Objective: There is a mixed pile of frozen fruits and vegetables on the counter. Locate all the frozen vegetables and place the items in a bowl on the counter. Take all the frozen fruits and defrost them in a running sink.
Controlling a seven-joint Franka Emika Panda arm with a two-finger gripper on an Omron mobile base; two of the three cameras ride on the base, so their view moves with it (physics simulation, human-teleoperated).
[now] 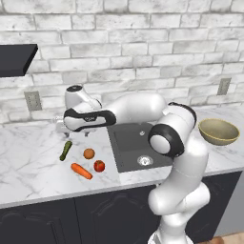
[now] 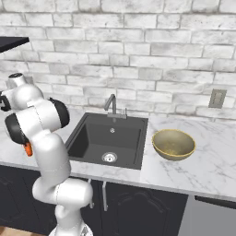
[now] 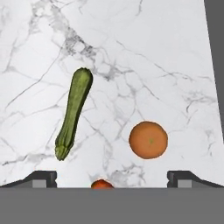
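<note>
On the white marble counter [image 1: 28, 162] lies the pile: a dark green cucumber-like stick [image 1: 66, 150], a tapered orange carrot [image 1: 81, 170], a dull orange ball [image 1: 88, 153] and a shiny red fruit [image 1: 99, 166]. My gripper [image 1: 73, 132] hovers above them, open and holding nothing. The hand view looks straight down: the green stick [image 3: 74, 113] lies left, the orange ball [image 3: 148, 139] right, and the carrot's end [image 3: 102, 184] peeks between my fingertips [image 3: 43, 178]. The black sink [image 1: 133, 143] is just right of the pile. The tan bowl [image 1: 218, 131] stands at the far right.
A grey faucet [image 2: 112, 106] rises behind the sink [image 2: 108, 138], whose silver drain [image 2: 109, 157] lies near its front; the bowl [image 2: 173, 144] sits right of it. A brick wall with outlets [image 1: 33, 100] backs the counter. A dark shelf [image 1: 16, 58] juts out at upper left.
</note>
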